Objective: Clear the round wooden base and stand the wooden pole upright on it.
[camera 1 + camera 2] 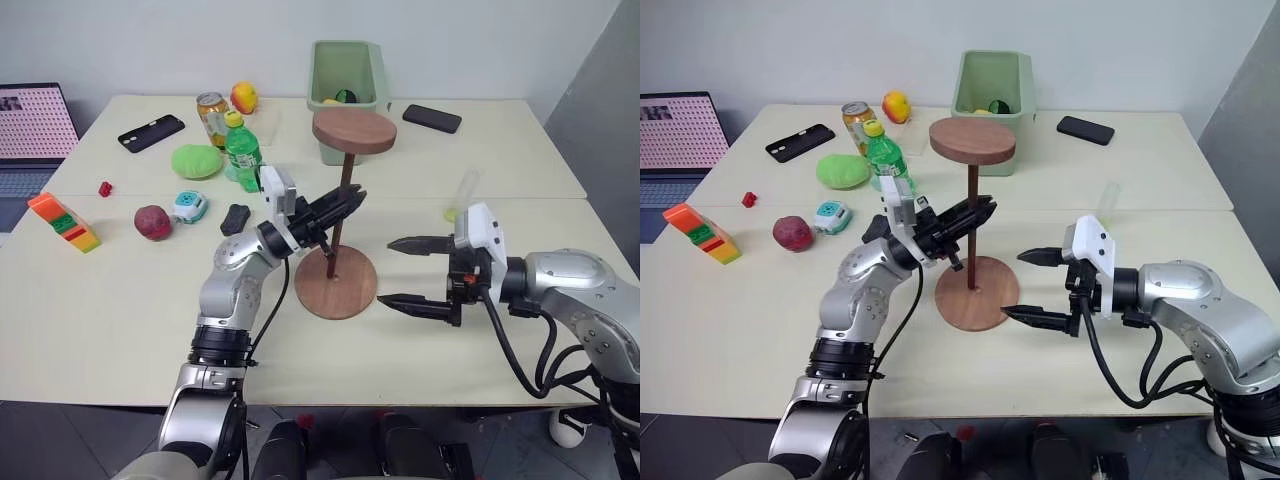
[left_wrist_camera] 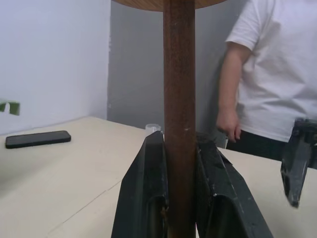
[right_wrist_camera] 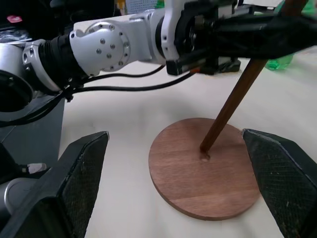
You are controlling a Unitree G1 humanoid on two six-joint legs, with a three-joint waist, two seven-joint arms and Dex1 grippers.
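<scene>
Centrally, on the cream table [image 1: 120,310], lies the base [image 1: 336,283], flat and bare except for the pole [image 1: 343,190], which stands on it with its lower tip at the centre hole and its own disc up in the air. From the right wrist view the pole leans a little, and whether the tip sits in the hole or just beside it I cannot tell. The left gripper [image 1: 345,203] is clamped on the pole partway up, both black fingers [image 2: 143,198] pressed against the rod. The right gripper [image 1: 405,272] hangs just beside the base's edge with its jaws spread wide and nothing between them (one finger farther off, one nearer, both well above the table).

At the far side a green bin [image 1: 348,78] holds something yellow and dark, too hidden to name. A laptop [image 1: 32,135] sits at the table's left edge. Near the bin lies a black phone [image 1: 432,118]; a second phone [image 1: 151,132] lies further left, with a green bottle [image 1: 242,152], a can [image 1: 211,113] and a green lump [image 1: 196,161] between. A clear tube [image 1: 461,195] with a yellow bottom lies behind the right gripper. An orange block [image 1: 63,222], a dark red fruit [image 1: 152,222] and a small red piece [image 1: 104,188] lie on the left. A person in a white shirt [image 2: 277,74] stands beyond the table.
</scene>
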